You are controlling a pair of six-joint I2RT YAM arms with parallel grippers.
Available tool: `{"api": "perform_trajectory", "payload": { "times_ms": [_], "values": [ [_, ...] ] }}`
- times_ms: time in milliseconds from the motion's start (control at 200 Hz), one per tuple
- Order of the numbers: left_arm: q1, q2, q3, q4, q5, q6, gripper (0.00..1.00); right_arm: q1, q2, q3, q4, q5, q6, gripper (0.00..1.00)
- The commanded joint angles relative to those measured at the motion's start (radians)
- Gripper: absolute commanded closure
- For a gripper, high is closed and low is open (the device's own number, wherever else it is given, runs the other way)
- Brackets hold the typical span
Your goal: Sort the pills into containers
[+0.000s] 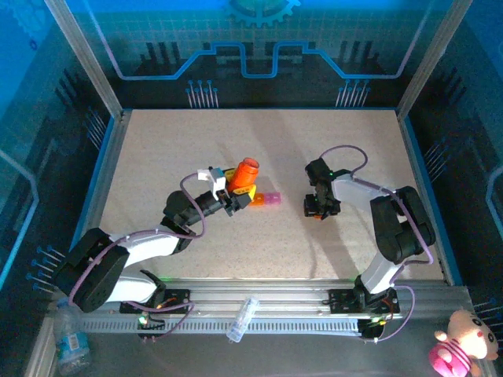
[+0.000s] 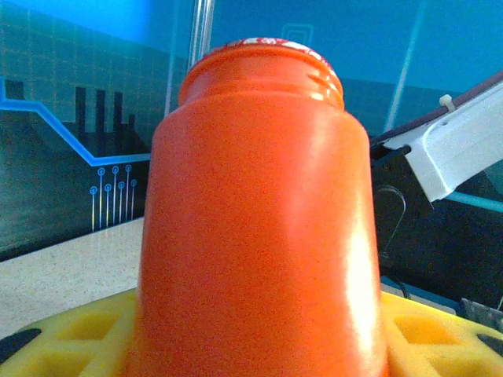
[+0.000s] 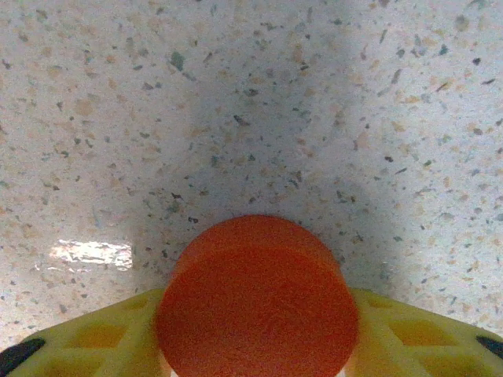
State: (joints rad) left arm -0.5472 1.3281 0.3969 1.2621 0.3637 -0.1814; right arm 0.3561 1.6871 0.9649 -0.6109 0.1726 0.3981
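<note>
An orange bottle (image 1: 246, 174) is tilted up off the table with my left gripper (image 1: 234, 193) shut on its body. In the left wrist view the bottle (image 2: 259, 236) stands between the yellow fingers (image 2: 71, 330), its threaded neck bare. The containers (image 1: 266, 199), a short orange and pink strip, lie on the table just right of that gripper. My right gripper (image 1: 318, 206) points down at the table right of centre. Its yellow fingers (image 3: 424, 338) are closing on a round orange cap (image 3: 255, 298) just above the speckled surface. The pills are out of view.
The speckled table (image 1: 259, 251) has a raised blue rim along the back, left and right. A clear plastic bottle (image 1: 242, 317) lies on the front rail between the arm bases. A water bottle (image 1: 71, 342) and a pink plush toy (image 1: 464, 347) sit outside the front corners.
</note>
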Motion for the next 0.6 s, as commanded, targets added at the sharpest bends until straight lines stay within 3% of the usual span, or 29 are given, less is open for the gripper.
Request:
{"api": "perform_trajectory", "payload": {
  "times_ms": [0, 340, 595],
  "values": [
    [-0.006, -0.021, -0.017, 0.028, -0.006, 0.016, 1.0, -0.017, -0.014, 0.009, -0.006, -0.011, -0.005, 0.55],
    [-0.008, -0.027, -0.016, 0.002, -0.008, 0.045, 1.0, -0.008, -0.219, 0.086, -0.06, -0.144, -0.027, 0.59],
    [-0.035, 0.015, -0.01, -0.001, -0.011, 0.085, 1.0, 0.003, -0.347, 0.255, -0.135, -0.365, -0.069, 0.58]
  ]
}}
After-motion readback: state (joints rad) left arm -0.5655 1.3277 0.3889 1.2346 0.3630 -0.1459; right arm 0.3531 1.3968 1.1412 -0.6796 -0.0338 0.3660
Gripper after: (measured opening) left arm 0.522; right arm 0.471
